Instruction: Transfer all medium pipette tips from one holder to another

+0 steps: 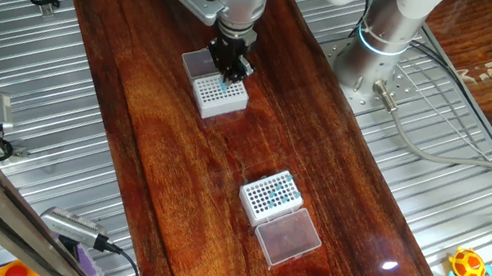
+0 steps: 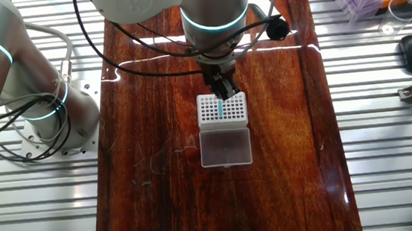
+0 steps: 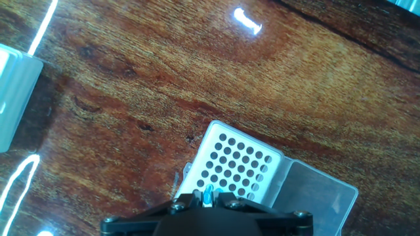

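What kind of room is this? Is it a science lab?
Probably a robotics lab bench set up for a lab chore. A robot arm's gripper holds a teal pipette tip over a white rack, on a wooden board laid across a ribbed metal table.

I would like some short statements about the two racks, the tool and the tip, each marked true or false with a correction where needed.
1. The tool is above the rack nearest the arm's base. True.
2. A teal pipette tip is between the tool's fingers. True.
3. The second rack stands on the metal slats. False: it stands on the wooden board, like the first.
4. The rack under the tool is full of tips. False: in the hand view its holes look empty.
5. Each rack has a clear lid lying open beside it. True.
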